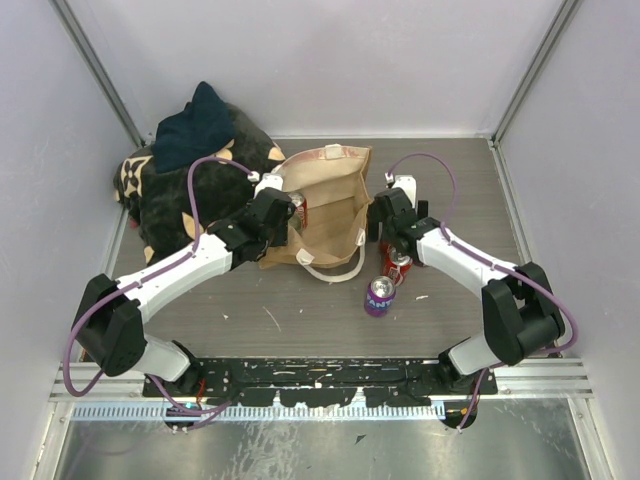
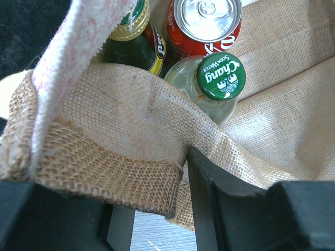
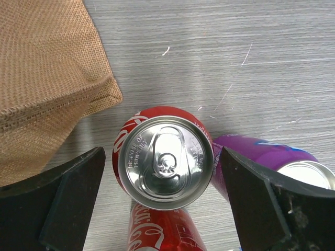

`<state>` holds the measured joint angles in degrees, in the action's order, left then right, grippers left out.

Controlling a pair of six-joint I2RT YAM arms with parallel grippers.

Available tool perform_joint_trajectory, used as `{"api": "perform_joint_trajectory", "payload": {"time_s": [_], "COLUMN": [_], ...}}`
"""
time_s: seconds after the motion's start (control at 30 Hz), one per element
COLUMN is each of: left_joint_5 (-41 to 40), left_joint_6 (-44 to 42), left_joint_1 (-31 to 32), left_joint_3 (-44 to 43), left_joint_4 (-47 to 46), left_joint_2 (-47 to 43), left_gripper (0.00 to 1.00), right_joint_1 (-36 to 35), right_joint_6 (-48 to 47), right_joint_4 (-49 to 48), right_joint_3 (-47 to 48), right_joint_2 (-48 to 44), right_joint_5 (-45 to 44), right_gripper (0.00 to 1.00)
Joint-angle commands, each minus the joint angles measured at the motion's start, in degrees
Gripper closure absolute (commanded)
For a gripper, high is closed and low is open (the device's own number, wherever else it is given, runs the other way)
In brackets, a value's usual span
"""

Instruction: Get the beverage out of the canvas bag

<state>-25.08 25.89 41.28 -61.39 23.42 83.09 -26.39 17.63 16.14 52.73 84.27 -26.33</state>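
The tan canvas bag (image 1: 330, 200) stands open mid-table. My left gripper (image 1: 272, 215) is at its left rim, part open around a fold of the woven rim (image 2: 104, 162), which sits between the fingers (image 2: 209, 204). Inside the bag are a red can (image 2: 204, 23), a green-capped Chang soda bottle (image 2: 220, 76) and a dark green bottle with a gold cap (image 2: 128, 31). My right gripper (image 1: 392, 235) is right of the bag. It is open around an upright red can (image 3: 165, 162), with a gap on each side.
A second red can (image 3: 162, 230) stands by the upright one. A purple can (image 1: 380, 295) stands just in front, also in the right wrist view (image 3: 261, 154). A black flower-print bundle (image 1: 185, 185) fills the back left corner. Walls enclose three sides.
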Motion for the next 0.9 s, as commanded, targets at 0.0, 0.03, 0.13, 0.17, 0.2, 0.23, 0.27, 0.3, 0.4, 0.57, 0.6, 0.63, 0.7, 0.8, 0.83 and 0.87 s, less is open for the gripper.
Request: {"api": "perform_joint_trajectory", "payload": {"time_s": [0.0, 0.03, 0.13, 0.17, 0.2, 0.23, 0.27, 0.3, 0.4, 0.57, 0.6, 0.63, 0.7, 0.8, 0.83, 0.87], "left_joint_5": [2.4, 2.6, 2.8, 2.9, 2.9, 3.0, 3.1, 3.0, 3.0, 2.2, 2.1, 1.9, 2.0, 2.9, 3.0, 3.1], "left_joint_6": [0.1, 0.1, 0.1, 0.1, 0.2, 0.1, 0.1, 0.2, 0.3, 0.5, 0.5, 0.6, 1.1, 2.0, 2.4, 2.7], "left_joint_1": [-0.2, -0.2, -0.2, -0.2, -0.2, -0.2, -0.2, -0.2, -0.2, -0.2, -0.2, -0.2, -0.2, -0.2, -0.2, -0.2], "left_joint_3": [2.1, 2.2, 2.6, 2.7, 2.9, 3.0, 3.1, 3.2, 3.6, 3.8, 3.9, 3.9, 3.9, 3.8, 3.9, 3.9], "left_joint_4": [1.8, 1.7, 1.6, 1.7, 1.8, 1.9, 2.0, 2.2, 2.7, 4.0, 4.2, 4.5, 5.0, 6.0, 6.4, 7.0], "left_joint_2": [1.7, 1.6, 1.2, 1.0, 0.7, 0.3, -0.2, -0.7, -2.5, -5.4, -5.7, -6.1, -6.6, -7.8, -8.2, -8.6], "left_gripper": [0.51, 0.51, 0.53, 0.54, 0.56, 0.58, 0.59, 0.60, 0.65, 0.80, 0.81, 0.83, 0.86, 0.90, 0.92, 0.93], "right_joint_1": [0.3, 0.2, -0.1, -0.6, -1.0, -1.7, -2.6, -3.6, -7.9, -14.1, -14.8, -15.0, -15.6, -16.4, -16.7, -16.9], "right_joint_6": [-1.2, -1.4, -1.6, -1.8, -1.8, -2.1, -2.5, -3.0, -4.6, -7.0, -7.1, -7.0, -6.8, -6.4, -6.3, -6.2], "right_joint_4": [0.0, 0.1, 0.9, 1.2, 1.6, 1.9, 2.1, 2.2, 2.6, 2.1, 1.9, 1.6, 1.1, 0.4, 0.0, -0.6], "right_joint_3": [3.8, 4.3, 6.7, 7.7, 8.9, 10.2, 11.5, 13.0, 17.9, 24.6, 25.6, 26.4, 27.6, 28.3, 28.1, 27.8], "right_joint_2": [-2.6, -3.2, -5.5, -6.5, -7.5, -8.5, -9.4, -10.4, -11.6, -9.3, -8.4, -7.3, -4.9, -1.1, -0.1, 0.8], "right_joint_5": [-2.0, -1.9, -2.1, -2.4, -2.8, -3.0, -3.4, -3.5, -3.4, 0.9, 2.8, 4.7, 7.2, 8.8, 9.3, 9.9], "right_gripper": [0.03, 0.03, 0.03, 0.03, 0.03, 0.04, 0.05, 0.07, 0.14, 0.22, 0.22, 0.24, 0.25, 0.26, 0.26, 0.27]}}
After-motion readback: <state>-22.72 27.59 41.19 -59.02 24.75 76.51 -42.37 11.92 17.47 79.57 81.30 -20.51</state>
